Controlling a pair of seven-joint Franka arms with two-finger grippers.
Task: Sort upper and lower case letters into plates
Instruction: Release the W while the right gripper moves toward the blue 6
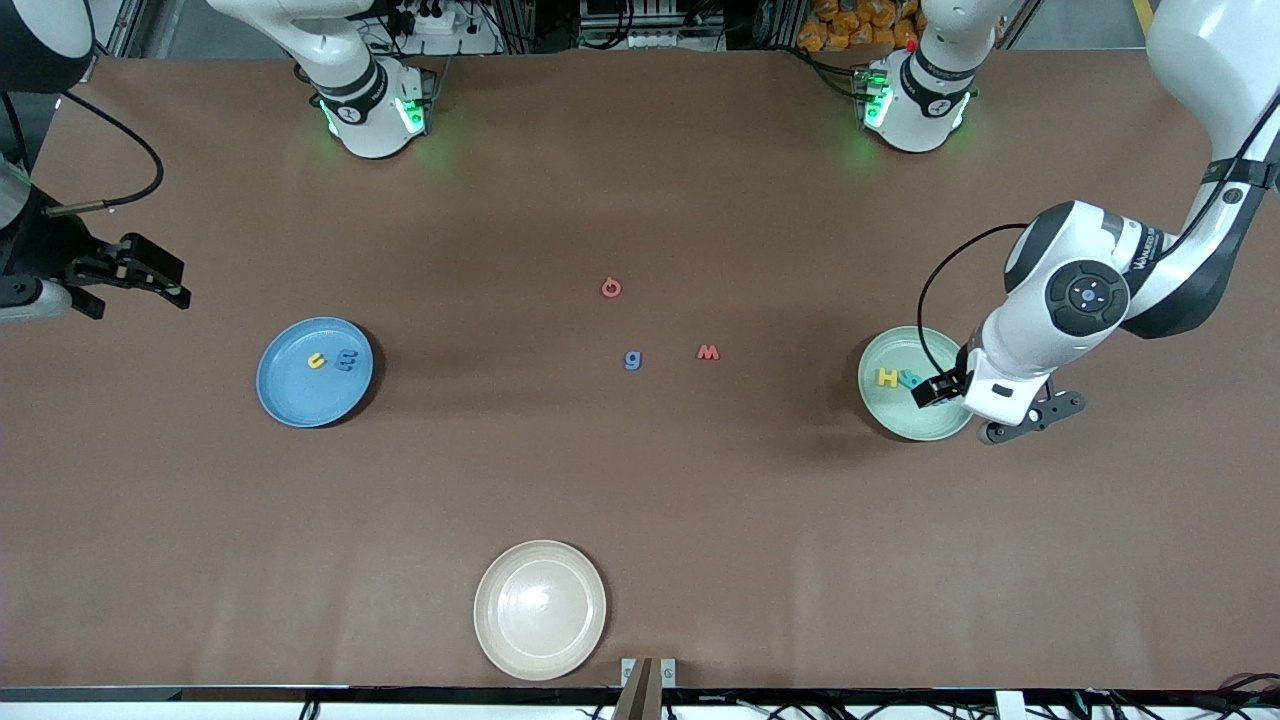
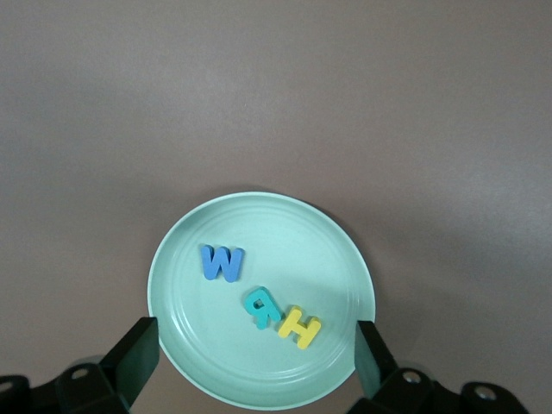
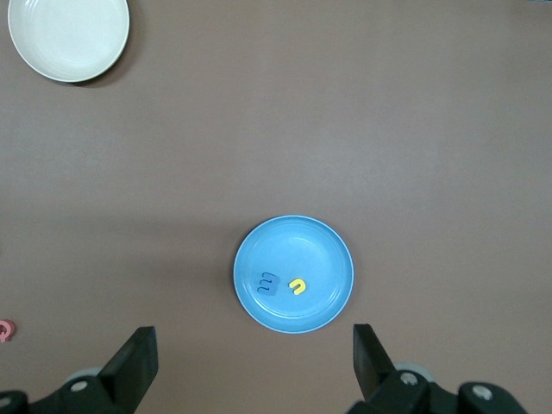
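At the right of the front view, your left gripper [image 1: 985, 405] hangs over the mint plate [image 1: 890, 415], fingers spread and holding nothing; its wrist camera shows a blue W [image 2: 222, 262], a teal R [image 2: 259, 307] and a yellow H [image 2: 299, 327] lying in that plate. At left of centre, the blue plate [image 1: 290, 400] holds a yellow u [image 1: 316, 361] and a blue m [image 1: 346, 360]. Three letters wait mid-frame: red e [image 1: 611, 288], blue g [image 1: 632, 359], red M [image 1: 707, 352]. You look to be between picks. Next, lower over one loose letter and pinch it. Your right gripper [image 1: 150, 272] waits at the left edge, fingers spread, empty.
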